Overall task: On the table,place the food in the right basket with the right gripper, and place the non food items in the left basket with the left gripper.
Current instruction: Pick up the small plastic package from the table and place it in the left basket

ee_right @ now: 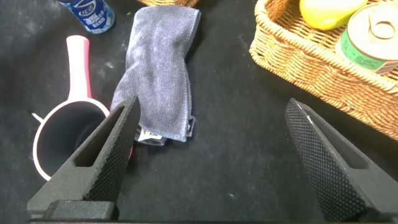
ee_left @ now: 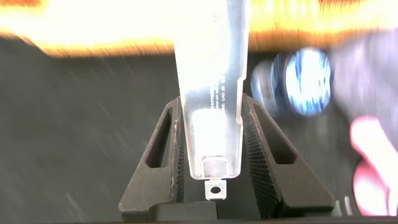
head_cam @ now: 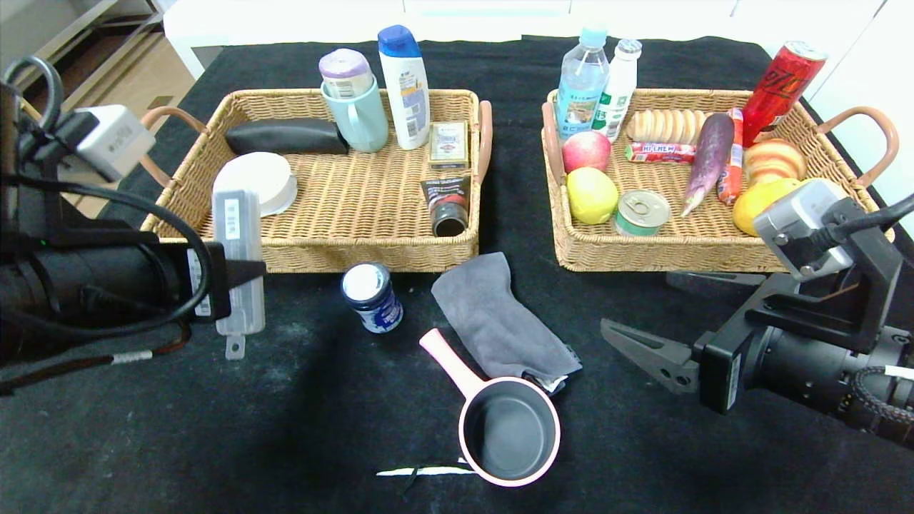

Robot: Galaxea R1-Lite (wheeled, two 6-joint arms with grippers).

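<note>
Translucent plastic case [head_cam: 238, 260], clamped between the left gripper [ee_left: 213, 155] jaws, hangs at the left basket [head_cam: 357, 250] near rim, apparently for deposit; right gripper [ee_right: 211, 155] waits wide open.

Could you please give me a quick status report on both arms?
Left gripper shut on plastic case, near left basket. Right gripper open, empty. Blue jar waiting.
</note>
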